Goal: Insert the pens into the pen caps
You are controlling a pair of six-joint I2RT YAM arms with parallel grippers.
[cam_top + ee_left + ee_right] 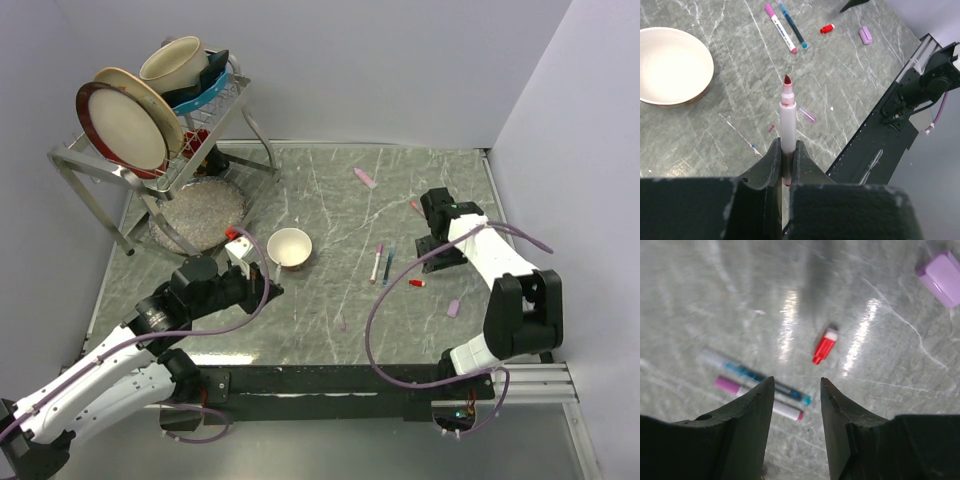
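Note:
My left gripper [786,145] is shut on a white pen [787,112] with a bare red tip pointing away from the wrist, held above the table; in the top view it [268,286] is near the small bowl. A pink-capped pen [377,263] and a blue pen [388,265] lie side by side mid-table, also seen from the right wrist: blue pen [755,376], pink pen [757,397]. A red cap [825,346] lies just ahead of my open, empty right gripper [797,382], which hovers above the table [437,252]. A lilac cap [942,277] lies farther right. A small lilac tube [807,115] lies beneath the held pen.
A white bowl [290,247] stands left of centre. A dish rack with plates and a cup [150,110] and a round tray of clear beads [200,210] fill the back left. A pink piece [365,178] lies at the back. A black rail [330,380] runs along the near edge.

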